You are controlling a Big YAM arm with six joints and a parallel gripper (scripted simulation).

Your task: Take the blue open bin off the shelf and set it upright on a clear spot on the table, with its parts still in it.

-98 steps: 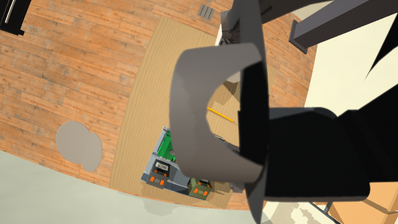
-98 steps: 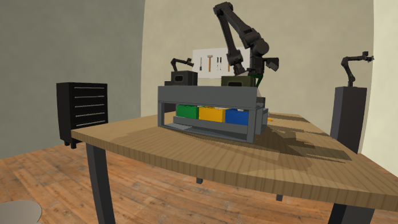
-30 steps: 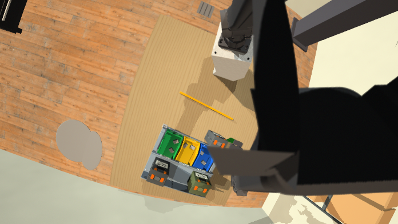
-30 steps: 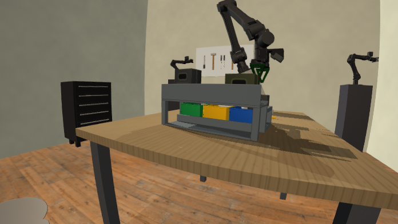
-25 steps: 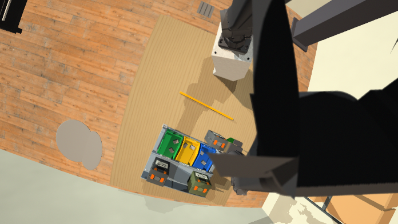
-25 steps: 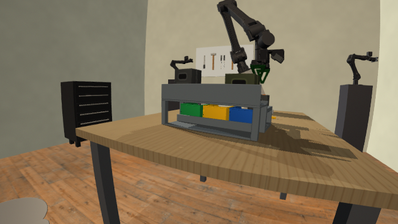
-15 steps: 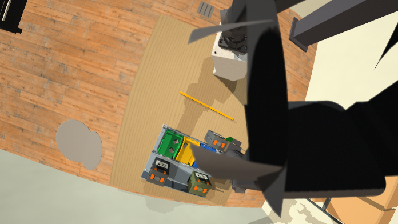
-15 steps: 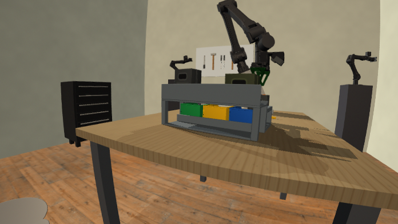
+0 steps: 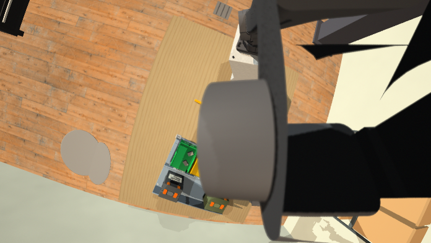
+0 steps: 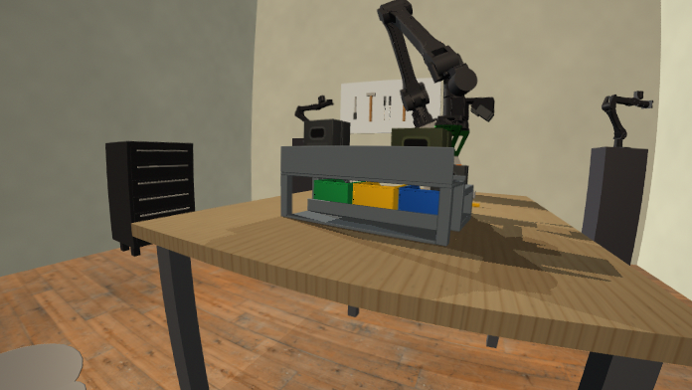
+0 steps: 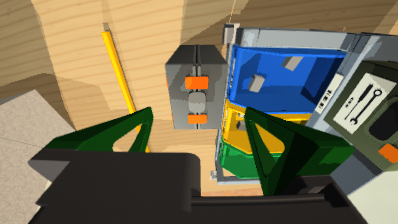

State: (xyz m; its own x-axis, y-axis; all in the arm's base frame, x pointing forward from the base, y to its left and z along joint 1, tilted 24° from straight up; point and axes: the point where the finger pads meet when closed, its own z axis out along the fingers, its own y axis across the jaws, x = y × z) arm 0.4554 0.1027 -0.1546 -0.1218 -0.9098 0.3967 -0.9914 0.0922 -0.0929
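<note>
The blue open bin point(image 11: 285, 80) sits in the grey shelf point(image 10: 368, 191) beside a yellow bin point(image 11: 240, 125) and a green bin point(image 11: 237, 160); two grey parts lie inside it. In the exterior view the blue bin point(image 10: 419, 199) is at the shelf's right end. My gripper point(image 11: 198, 111) with green fingers is open and empty. It hovers above the shelf's back edge, over the table next to the bins. In the exterior view it point(image 10: 458, 135) is above the shelf's right end. The arm hides the blue bin in the top view.
A grey case with orange latches point(image 11: 196, 92) lies on the table beside the shelf. A yellow pencil point(image 11: 122, 85) lies further out. An olive case point(image 10: 417, 136) and a dark case point(image 10: 325, 131) stand on the shelf top. The arm's pale base block point(image 11: 25, 145) is near.
</note>
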